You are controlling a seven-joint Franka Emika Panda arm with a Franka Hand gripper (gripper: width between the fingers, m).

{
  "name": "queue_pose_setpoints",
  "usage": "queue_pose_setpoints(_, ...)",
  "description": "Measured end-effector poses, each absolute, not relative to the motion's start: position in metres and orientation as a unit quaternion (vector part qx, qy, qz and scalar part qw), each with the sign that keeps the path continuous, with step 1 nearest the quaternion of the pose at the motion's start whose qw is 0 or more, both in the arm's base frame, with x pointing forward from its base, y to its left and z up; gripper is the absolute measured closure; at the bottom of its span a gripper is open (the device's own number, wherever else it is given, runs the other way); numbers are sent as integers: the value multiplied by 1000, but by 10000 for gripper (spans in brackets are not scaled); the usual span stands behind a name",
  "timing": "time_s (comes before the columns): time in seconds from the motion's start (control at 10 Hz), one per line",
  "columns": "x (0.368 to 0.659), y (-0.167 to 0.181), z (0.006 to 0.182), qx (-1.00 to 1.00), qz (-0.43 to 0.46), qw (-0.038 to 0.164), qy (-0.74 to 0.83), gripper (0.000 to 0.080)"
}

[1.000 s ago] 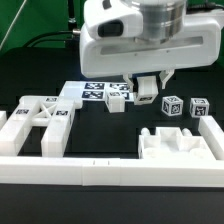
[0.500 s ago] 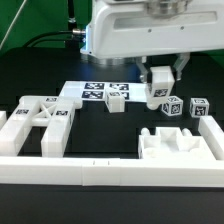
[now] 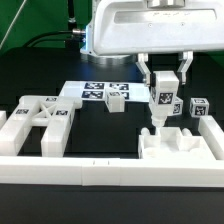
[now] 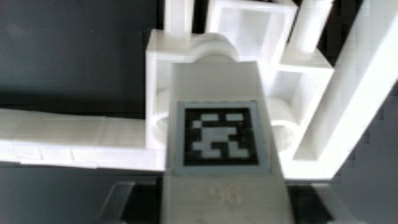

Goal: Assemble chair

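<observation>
End effector (image 3: 165, 84) clamped on a chunky white post (image 3: 163, 102), square tag showing, upright over the notched block (image 3: 183, 152), matte black desk (image 3: 105, 135).

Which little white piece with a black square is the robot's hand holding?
The upright post pinched in the hand, right above the notched block. The other small pieces sit loose on the black table.

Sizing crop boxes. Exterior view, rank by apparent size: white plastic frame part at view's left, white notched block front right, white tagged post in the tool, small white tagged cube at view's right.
Largest: white plastic frame part, then white notched block.
Then white tagged post.
Last: small white tagged cube.
</observation>
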State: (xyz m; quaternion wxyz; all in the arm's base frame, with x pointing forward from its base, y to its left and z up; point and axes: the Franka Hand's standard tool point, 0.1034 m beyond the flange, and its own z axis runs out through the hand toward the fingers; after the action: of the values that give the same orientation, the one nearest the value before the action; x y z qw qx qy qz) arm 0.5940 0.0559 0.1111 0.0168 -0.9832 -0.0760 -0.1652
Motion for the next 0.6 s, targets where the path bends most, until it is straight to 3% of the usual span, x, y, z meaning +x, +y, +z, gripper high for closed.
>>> queue_pose_setpoints(0.3,638,71,120,-980,-163,19,-111,512)
queue_pose_setpoints(0.6,636,70,117,-981,-160,19,-110,512)
